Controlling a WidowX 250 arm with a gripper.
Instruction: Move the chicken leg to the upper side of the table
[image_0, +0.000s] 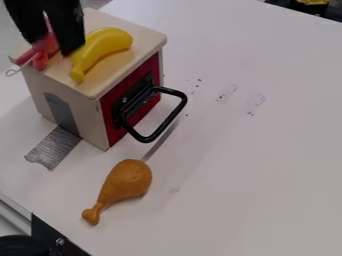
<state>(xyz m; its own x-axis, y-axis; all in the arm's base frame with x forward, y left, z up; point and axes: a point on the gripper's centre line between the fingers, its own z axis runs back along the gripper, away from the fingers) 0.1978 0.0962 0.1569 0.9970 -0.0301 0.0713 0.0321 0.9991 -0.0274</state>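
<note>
- Camera view: table (247, 165), its upper side the goal; 0 steps look done, 3 left: pick, carry, release.
- Wooden box (88, 116), towards the left edge.
- Black gripper (49, 46), pointing down over that box's top; open or closed, I cannot tell.
- Chicken leg (128, 181), lying near the lower-left edge.

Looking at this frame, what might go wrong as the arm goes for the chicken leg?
The gripper hangs right by the banana on the toy box, so moving off carelessly might knock it down. The black handle sticks out from the box near the chicken leg and could catch the arm. The leg's rounded, tapering shape may make it roll or slip when grasped.
</note>
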